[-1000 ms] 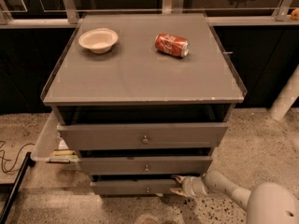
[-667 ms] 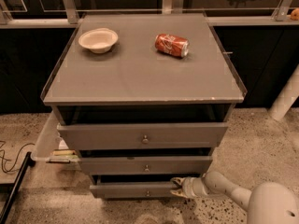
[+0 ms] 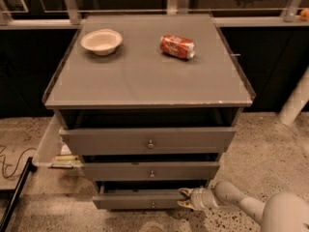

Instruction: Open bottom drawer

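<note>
The grey cabinet (image 3: 145, 76) has three drawers. The bottom drawer (image 3: 137, 199) is the lowest and narrowest front, with a small round knob (image 3: 152, 205). It stands pulled out a little, with a dark gap above its front. My gripper (image 3: 186, 198) comes in from the lower right on a white arm and sits at the right end of the bottom drawer's front, its fingers around the drawer's top edge. The middle drawer (image 3: 150, 170) and top drawer (image 3: 148, 140) sit above it.
A beige bowl (image 3: 101, 41) and a red soda can (image 3: 177, 47) lying on its side rest on the cabinet top. A black cable (image 3: 12, 161) and a dark bar lie on the speckled floor at the left. A white post (image 3: 295, 100) stands at the right.
The bottom drawer has slid out a little further toward the camera, and my gripper has moved with it, slightly right and toward the camera.
</note>
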Robot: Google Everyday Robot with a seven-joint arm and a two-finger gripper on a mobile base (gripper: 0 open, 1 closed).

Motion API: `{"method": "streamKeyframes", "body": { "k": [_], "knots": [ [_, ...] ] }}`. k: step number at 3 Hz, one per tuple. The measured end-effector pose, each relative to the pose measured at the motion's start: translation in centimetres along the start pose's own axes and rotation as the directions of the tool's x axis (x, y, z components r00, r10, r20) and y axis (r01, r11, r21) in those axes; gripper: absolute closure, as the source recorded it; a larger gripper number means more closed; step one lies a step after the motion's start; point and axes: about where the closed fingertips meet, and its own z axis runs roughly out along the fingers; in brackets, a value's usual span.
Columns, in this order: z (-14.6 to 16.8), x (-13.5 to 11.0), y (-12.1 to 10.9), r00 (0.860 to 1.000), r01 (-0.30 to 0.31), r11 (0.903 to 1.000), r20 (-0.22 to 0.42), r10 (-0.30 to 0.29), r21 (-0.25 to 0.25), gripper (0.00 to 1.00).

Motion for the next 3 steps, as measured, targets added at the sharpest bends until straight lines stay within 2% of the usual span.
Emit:
{"method": "streamKeyframes", "body": {
  "k": [1, 3],
  "knots": [
    [0.0, 0.0, 0.0, 1.0, 0.0, 1.0, 0.0, 0.0, 0.0, 0.81],
    [0.09, 0.11, -0.06, 1.0, -0.006, 1.0, -0.001, 0.006, -0.004, 0.34]
  ]
}}
